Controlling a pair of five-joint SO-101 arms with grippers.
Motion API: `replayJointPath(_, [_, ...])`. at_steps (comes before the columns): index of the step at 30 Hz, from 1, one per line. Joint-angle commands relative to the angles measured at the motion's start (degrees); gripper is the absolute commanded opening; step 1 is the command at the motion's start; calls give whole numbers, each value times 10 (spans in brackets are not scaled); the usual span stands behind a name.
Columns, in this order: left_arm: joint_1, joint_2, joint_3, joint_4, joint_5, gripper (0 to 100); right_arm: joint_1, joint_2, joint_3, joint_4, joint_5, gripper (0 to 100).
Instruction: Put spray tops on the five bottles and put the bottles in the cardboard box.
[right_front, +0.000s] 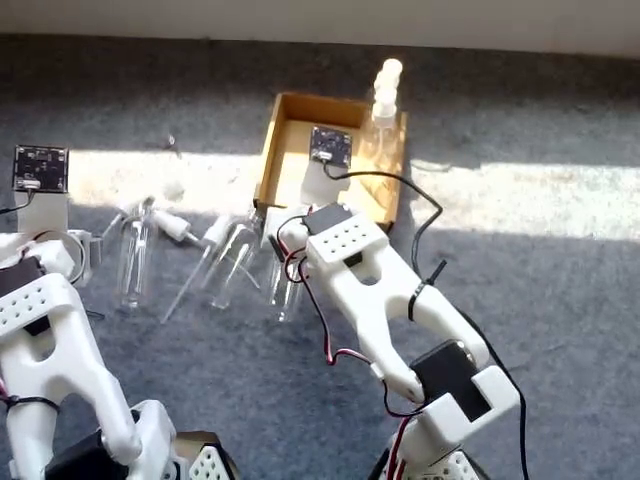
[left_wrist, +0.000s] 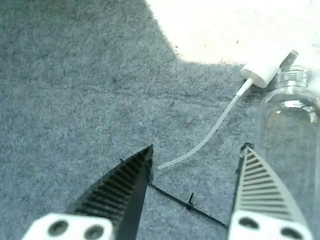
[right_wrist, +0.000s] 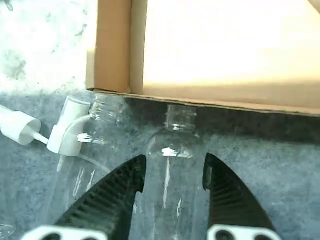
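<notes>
The right end effector (right_wrist: 174, 162) is open, its jaws on either side of a capless clear bottle (right_wrist: 178, 125) lying on the grey table (right_wrist: 280, 165), just beside the cardboard box (right_wrist: 114, 50). The left end effector (left_wrist: 197, 150) is wide open and empty, near a loose spray top (left_wrist: 261, 72).

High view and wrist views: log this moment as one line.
right jaws open, astride uncapped bottle | left jaws open over carpet | capped bottle upright at cardboard box

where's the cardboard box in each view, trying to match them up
high view: cardboard box at top centre.
right wrist view: its brown wall and sunlit floor, beyond the bottle.
left wrist view: faces carpet and a loose spray top.
shared landmark: that bottle, lying neck toward the box.
</notes>
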Motion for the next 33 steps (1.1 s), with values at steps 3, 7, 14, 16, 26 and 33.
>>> replayJointPath(3, [7, 0, -25, -11, -2, 256, 1, -5, -28, 15, -8, 160])
replayJointPath(7, [10, 0, -25, -11, -2, 256, 0, -4, -28, 51, -8, 160])
replayJointPath(14, [11, 0, -21, -11, -1, 256, -22, 0, -31, 65, -8, 262])
replayJointPath(16, [11, -5, -11, -11, -1, 256, -22, 0, -33, 64, -8, 277])
replayJointPath(26, [11, -4, -7, -12, -1, 256, -20, 88, -99, 49, -5, 277])
replayJointPath(33, [11, -1, -7, -12, -2, 256, -20, 108, -108, 71, -7, 255])
